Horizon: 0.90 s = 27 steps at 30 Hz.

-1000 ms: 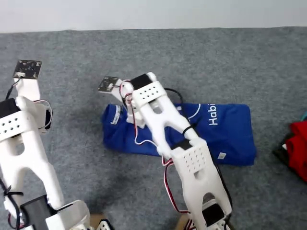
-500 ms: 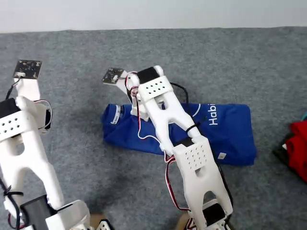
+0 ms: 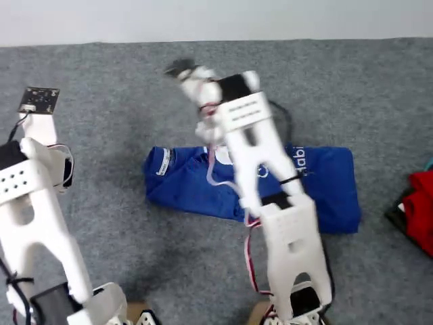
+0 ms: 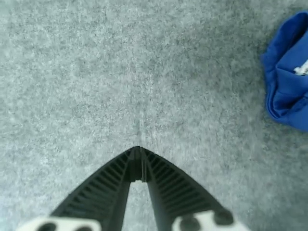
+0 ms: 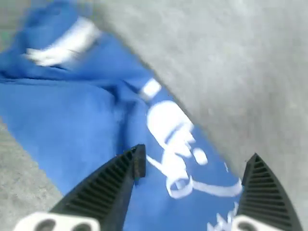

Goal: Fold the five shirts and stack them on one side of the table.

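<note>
Grey felt-covered table (image 3: 101, 101), a folded blue shirt (image 3: 325, 183) lying near its middle.
Right tool (image 5: 195, 156) hangs over the shirt's white print with its fingers wide apart, gripping nothing; that arm stretches across the shirt. Left tool (image 4: 139, 151) has its fingers pressed together, empty, above bare table beside the shirt's collar end. A red garment (image 3: 421, 203) lies at the table's right side, well apart from the blue one.

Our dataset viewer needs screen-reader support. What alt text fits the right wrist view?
The right end effector, jaws open, hangs over a blue shirt with white print that lies on the grey table.
</note>
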{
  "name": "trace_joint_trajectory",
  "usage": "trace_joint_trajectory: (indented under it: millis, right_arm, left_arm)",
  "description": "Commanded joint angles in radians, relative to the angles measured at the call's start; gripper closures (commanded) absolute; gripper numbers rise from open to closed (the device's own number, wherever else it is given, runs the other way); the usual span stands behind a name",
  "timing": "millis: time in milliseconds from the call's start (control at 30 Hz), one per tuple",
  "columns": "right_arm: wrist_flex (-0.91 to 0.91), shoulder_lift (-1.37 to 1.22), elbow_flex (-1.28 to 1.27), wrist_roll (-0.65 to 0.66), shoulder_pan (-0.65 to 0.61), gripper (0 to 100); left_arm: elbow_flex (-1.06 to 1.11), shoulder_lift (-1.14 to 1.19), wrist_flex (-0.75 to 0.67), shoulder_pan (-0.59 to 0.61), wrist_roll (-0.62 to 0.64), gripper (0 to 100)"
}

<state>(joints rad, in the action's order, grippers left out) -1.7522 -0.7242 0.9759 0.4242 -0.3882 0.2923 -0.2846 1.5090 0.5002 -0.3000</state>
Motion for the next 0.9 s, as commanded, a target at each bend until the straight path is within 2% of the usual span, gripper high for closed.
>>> trace_joint_trajectory:
  millis: [0, 133, 333, 467, 633, 867]
  right_arm:
    - [-0.042, 0.166, -0.11, -0.087, 0.13, 67.1]
    - [-0.041, 0.251, -0.262, -0.147, 0.275, 67.1]
    - [-0.025, 0.263, -0.399, -0.157, 0.489, 66.9]
    - [-0.012, 0.262, -0.417, -0.176, 0.587, 66.9]
    - [0.002, 0.191, -0.423, -0.216, 0.639, 66.9]
    - [0.028, 0.022, -0.423, -0.236, 0.644, 66.9]
  left_arm:
    - [-0.012, -0.121, 0.044, -0.002, 0.002, 100]
    - [-0.01, -0.227, 0.078, -0.002, 0.002, 100]
    - [-0.007, -0.313, 0.13, -0.002, -0.003, 100]
    - [-0.012, -0.328, 0.121, 0.086, -0.005, 100]
    - [-0.007, -0.327, 0.137, 0.21, -0.008, 100]
    - [-0.012, -0.328, 0.206, 0.292, -0.071, 100]
